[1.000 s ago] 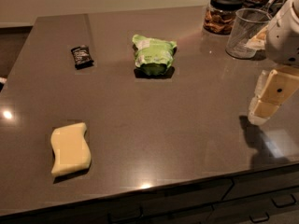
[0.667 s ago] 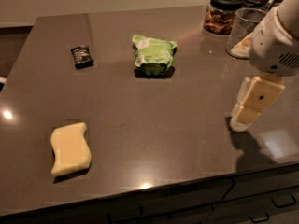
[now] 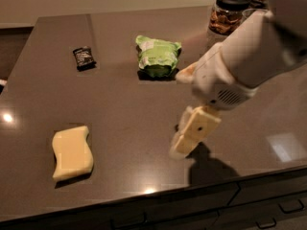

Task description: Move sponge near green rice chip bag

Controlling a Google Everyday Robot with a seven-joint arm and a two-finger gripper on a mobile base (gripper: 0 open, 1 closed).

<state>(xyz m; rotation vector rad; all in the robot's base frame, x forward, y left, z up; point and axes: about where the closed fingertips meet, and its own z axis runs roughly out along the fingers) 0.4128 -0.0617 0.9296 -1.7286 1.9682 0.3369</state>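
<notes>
The sponge (image 3: 72, 152) lies flat at the counter's (image 3: 120, 104) front left. Right of it, the gripper (image 3: 183, 146) hangs low over the front edge; it is open. Farther back sit a black snack bar (image 3: 84, 57) and the green rice chip bag (image 3: 157, 56). At the far right, a black-lidded jar (image 3: 229, 14) holds brown snacks.

Dim, glare spots; pincer (image 3: 181, 146) above counter (image 3: 120, 109) front casts shadow.
</notes>
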